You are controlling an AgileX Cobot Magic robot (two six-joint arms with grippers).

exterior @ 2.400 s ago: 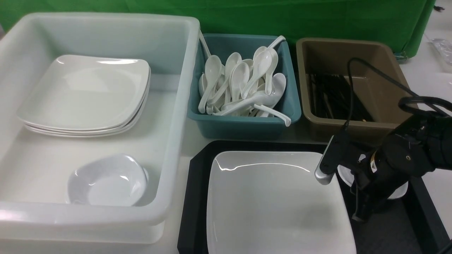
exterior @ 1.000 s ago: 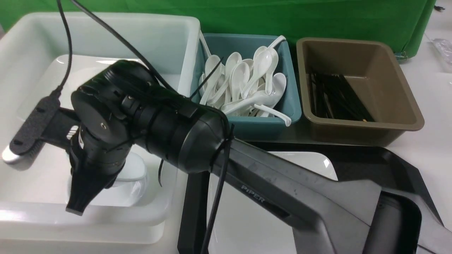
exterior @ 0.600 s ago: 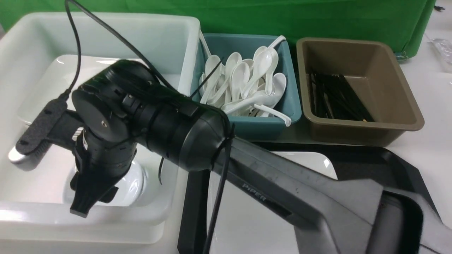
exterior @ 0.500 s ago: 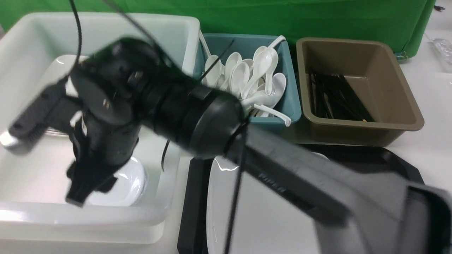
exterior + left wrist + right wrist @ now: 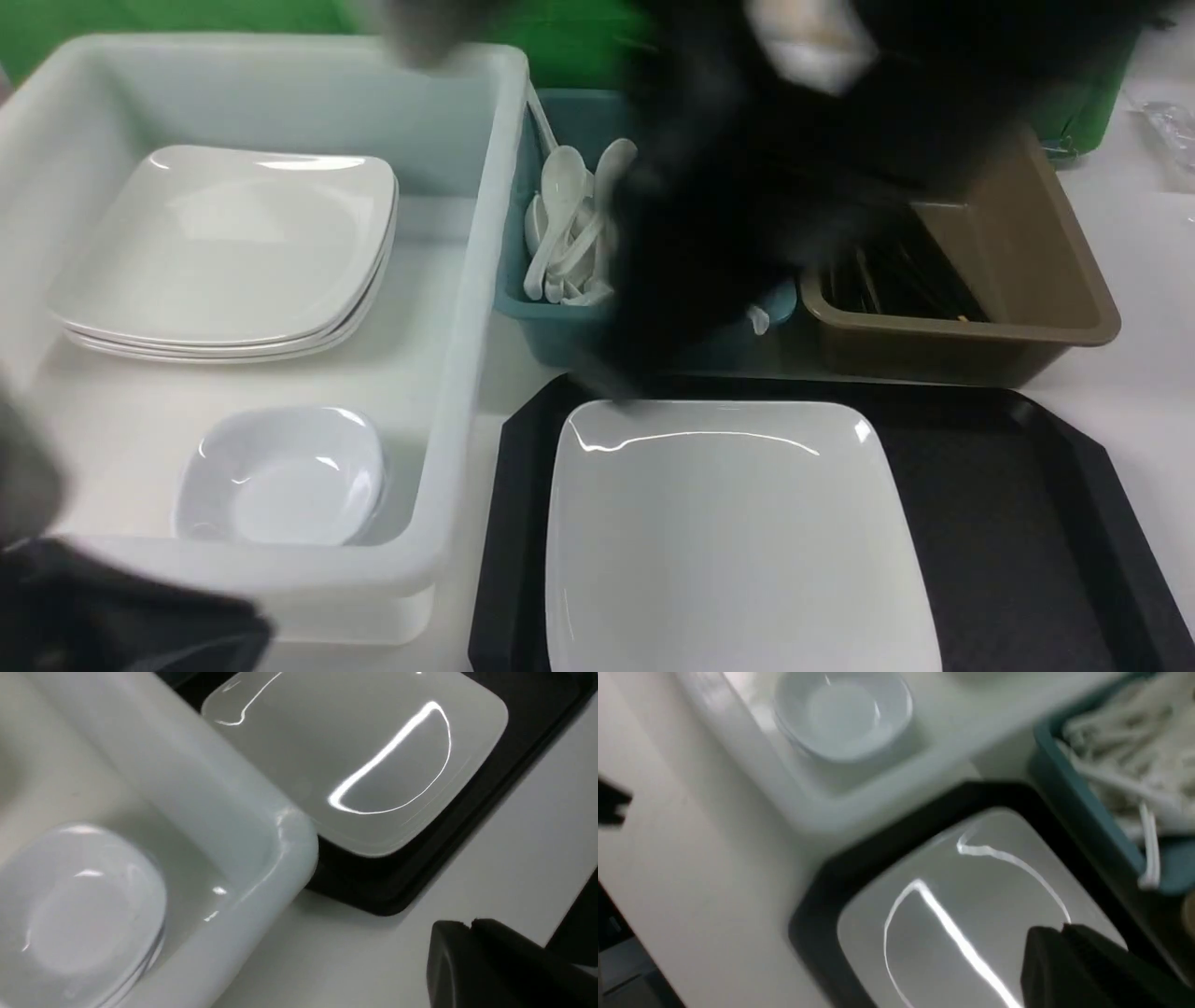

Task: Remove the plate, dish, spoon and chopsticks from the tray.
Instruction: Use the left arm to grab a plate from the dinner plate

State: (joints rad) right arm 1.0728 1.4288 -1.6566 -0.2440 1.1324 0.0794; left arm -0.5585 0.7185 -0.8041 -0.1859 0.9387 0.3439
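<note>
**Both arms empty-handed**

Left gripper (image 5: 467, 926), jaws pressed together, hangs near the white plastic tub (image 5: 485, 233) holding a small white rounded dish (image 5: 280, 476). The large glossy white square plate (image 5: 738, 541) sits on the black plastic tray (image 5: 1008, 523). The right gripper (image 5: 1062, 931) is above it, jaws together.

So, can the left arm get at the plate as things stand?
Probably yes. The plate lies bare on the tray, its left edge uncovered, and the right arm is up over the spoon bin. The left gripper, shut, is by the tub and must open first.
</note>
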